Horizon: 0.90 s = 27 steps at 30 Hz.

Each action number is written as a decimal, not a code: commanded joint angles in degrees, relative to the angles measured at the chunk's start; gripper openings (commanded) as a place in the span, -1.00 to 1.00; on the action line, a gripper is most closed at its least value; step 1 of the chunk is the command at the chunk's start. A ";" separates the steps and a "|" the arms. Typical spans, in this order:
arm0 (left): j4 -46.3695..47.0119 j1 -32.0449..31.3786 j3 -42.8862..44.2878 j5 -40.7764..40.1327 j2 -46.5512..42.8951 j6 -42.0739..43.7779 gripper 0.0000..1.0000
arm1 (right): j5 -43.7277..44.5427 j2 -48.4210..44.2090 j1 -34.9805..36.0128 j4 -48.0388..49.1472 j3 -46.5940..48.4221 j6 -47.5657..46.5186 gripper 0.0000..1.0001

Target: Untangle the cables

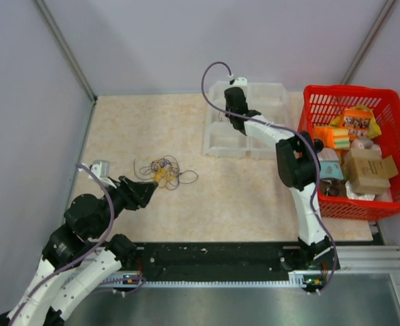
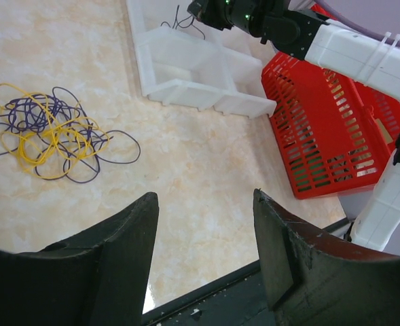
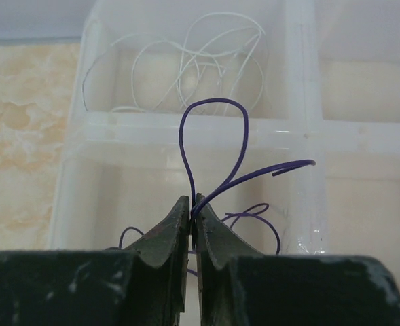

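scene: we see two arms at work over a marbled beige table (image 1: 254,197), walled in grey panels on three sides.
tangle: the cables (image 1: 164,173) lie in a small loopy knot on the left half of the table, dark purple strands wound through yellow ones; from the left wrist the same knot (image 2: 47,132) sits flat, with loose purple loops trailing out of it.
left gripper: the left gripper (image 1: 151,188) points at the knot from the near left side, its tip high above the table and well clear of the strands. in its own camera the left gripper (image 2: 205,204) has its jaws spread wide with bare table between them, and the knot lies off to the left of the fingers, untouched.
right gripper: the right gripper (image 1: 230,112) reaches out over the left half of a clear tray (image 1: 216,146) at the far side of the table. in its wrist view the right gripper (image 3: 191,204) has its jaws pressed together on a single purple cable (image 3: 210,136), which rises in a narrow loop, one free end curving off to the right.
tray: the clear tray (image 3: 186,122) is split into compartments; we make out white wires (image 3: 206,61) coiled in the one beyond the divider, and a purple strand (image 3: 254,217) lying in the one beneath the jaws.
basket: a red basket (image 1: 315,136) stands just beside the tray on the right, packed with boxes and packets.
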 commanded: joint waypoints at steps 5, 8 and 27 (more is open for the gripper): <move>-1.19 0.03 3.80 -1.02 2.11 -2.05 0.27 | -3.02 -4.04 -0.66 -17.19 5.99 -0.38 -0.25; -3.91 -0.06 6.52 -1.03 6.58 -2.32 0.31 | -4.59 -7.73 -0.65 -16.23 2.47 -2.22 0.09; 3.54 0.12 7.15 8.11 25.14 -7.15 0.34 | -18.74 -20.50 -3.64 -21.41 -1.41 3.39 0.50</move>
